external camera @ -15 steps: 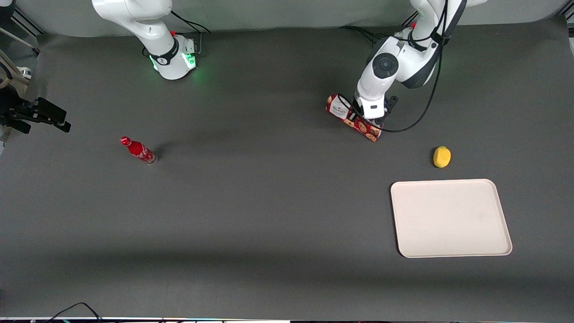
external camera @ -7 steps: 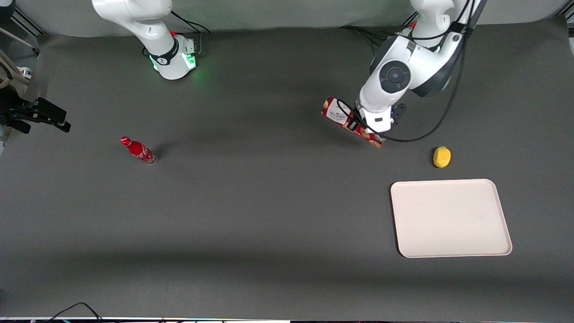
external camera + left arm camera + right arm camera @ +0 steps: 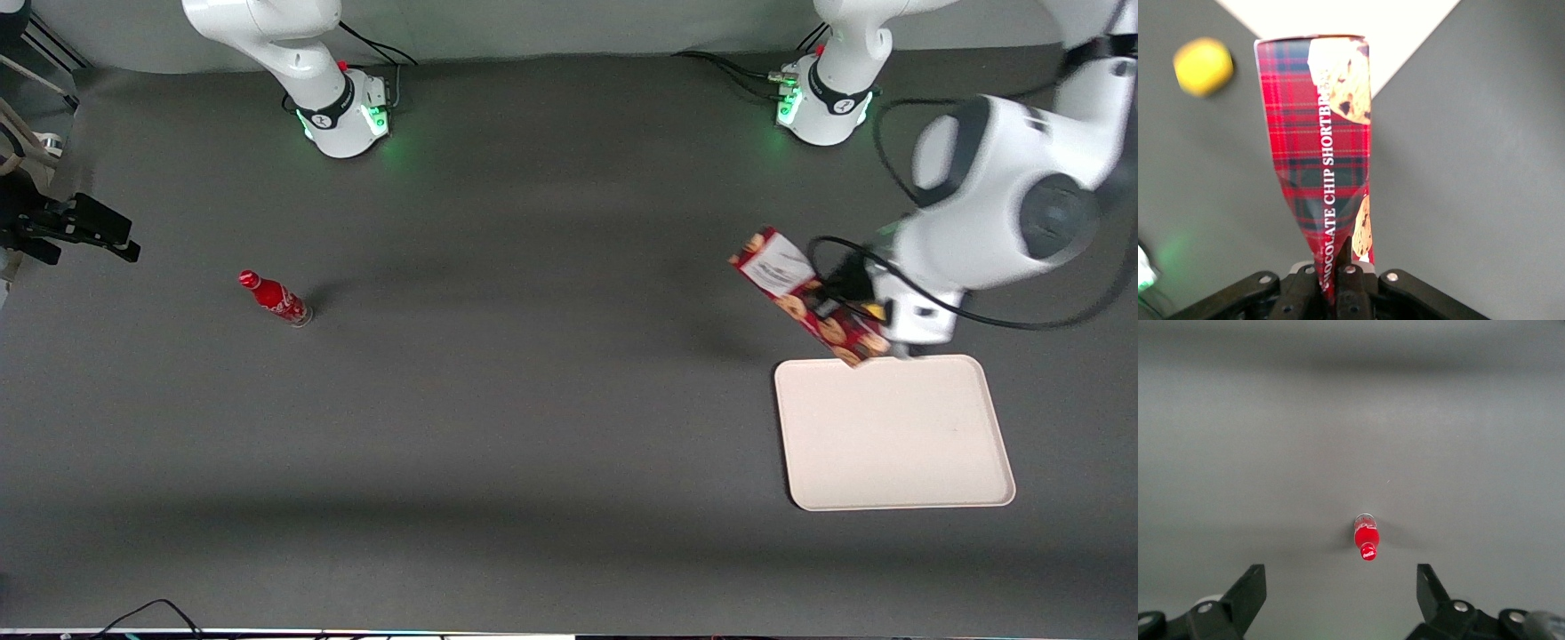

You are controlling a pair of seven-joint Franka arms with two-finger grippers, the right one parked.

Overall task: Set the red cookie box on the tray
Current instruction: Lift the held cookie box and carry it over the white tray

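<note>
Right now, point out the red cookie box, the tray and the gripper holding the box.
red cookie box (image 3: 775, 264): front view, on its white label.
tray (image 3: 893, 436): front view, bare middle of its floor.
gripper (image 3: 1336, 277): left wrist view, between the fingertips, shut on the box's lower end.

I count one red cookie box (image 3: 807, 298), one cream-white tray (image 3: 893, 433), one small red bottle (image 3: 274, 298) and one yellow ball-like object (image 3: 1203, 66). One gripper (image 3: 858, 316) is working, pinched tight around the box.
</note>
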